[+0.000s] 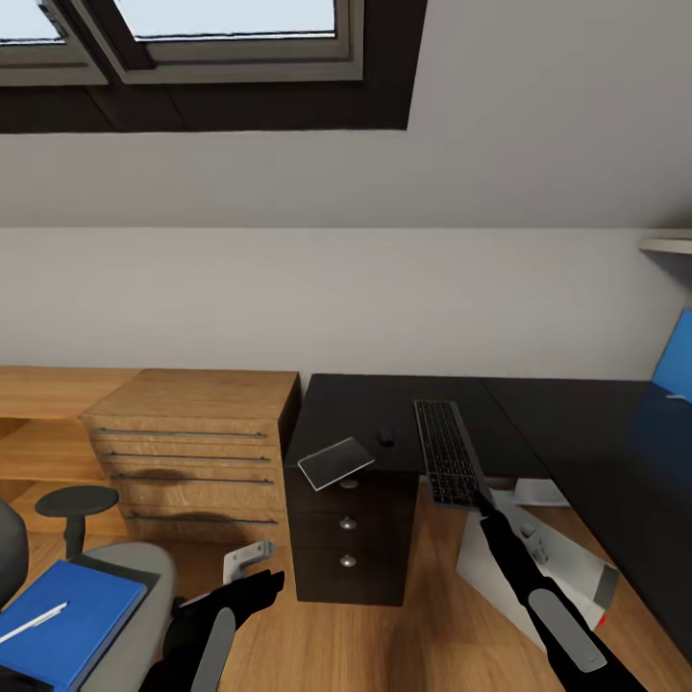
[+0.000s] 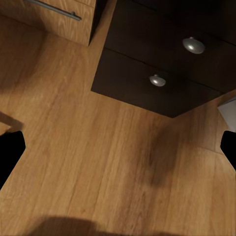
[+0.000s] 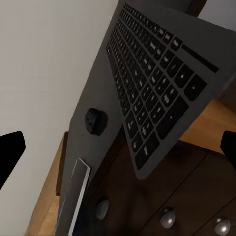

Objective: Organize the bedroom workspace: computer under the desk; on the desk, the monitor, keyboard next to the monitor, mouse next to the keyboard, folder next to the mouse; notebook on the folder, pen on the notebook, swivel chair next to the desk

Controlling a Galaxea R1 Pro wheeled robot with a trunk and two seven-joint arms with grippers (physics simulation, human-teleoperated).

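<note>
The dark keyboard (image 1: 447, 452) lies lengthwise on the black desk (image 1: 375, 408), its near end past the front edge. My right gripper (image 1: 478, 498) is just in front of that end and open. In the right wrist view its fingertips (image 3: 11, 150) stand wide apart before the keyboard (image 3: 157, 93). The mouse (image 1: 385, 435) sits left of the keyboard. The notebook (image 1: 335, 462) overhangs the desk's front edge. The blue folder (image 1: 62, 620) lies on the swivel chair (image 1: 135, 581) with the white pen (image 1: 34, 623) on it. My left gripper (image 1: 255, 581) hangs open over the floor. A white box, apparently the computer (image 1: 538, 562), lies on the floor by the desk. The monitor is out of view.
A light-wood drawer unit (image 1: 192, 452) stands left of the desk. The desk's black drawer pedestal (image 1: 348, 538) faces me, and its knobs (image 2: 193, 45) show in the left wrist view. A blue panel (image 1: 678, 365) rises at the far right. Skylights (image 1: 231, 29) sit in the sloped wall.
</note>
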